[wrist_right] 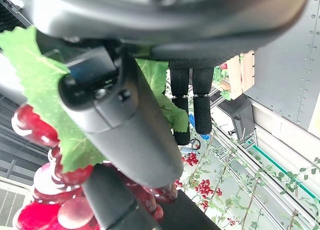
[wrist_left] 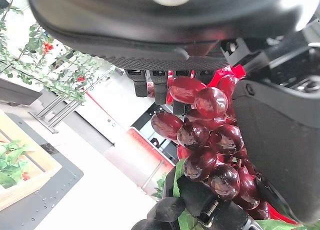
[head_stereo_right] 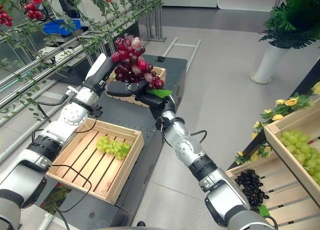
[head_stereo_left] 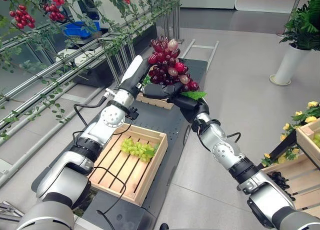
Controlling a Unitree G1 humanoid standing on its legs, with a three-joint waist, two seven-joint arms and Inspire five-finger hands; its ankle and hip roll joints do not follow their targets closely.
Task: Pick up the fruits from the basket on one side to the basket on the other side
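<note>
A bunch of red grapes with a green leaf is held up in the air above the far wooden basket on the dark cart. My right hand lies under the bunch, its thumb and fingers pinching at the leaf and stem. My left hand stands against the bunch's left side, and the grapes sit between its fingers and thumb. The near wooden basket holds a bunch of green grapes.
The dark cart carries both baskets. A metal rack with vines and red berries runs along the left. Wooden crates with green grapes and black grapes stand at the right. A white plant pot stands far right.
</note>
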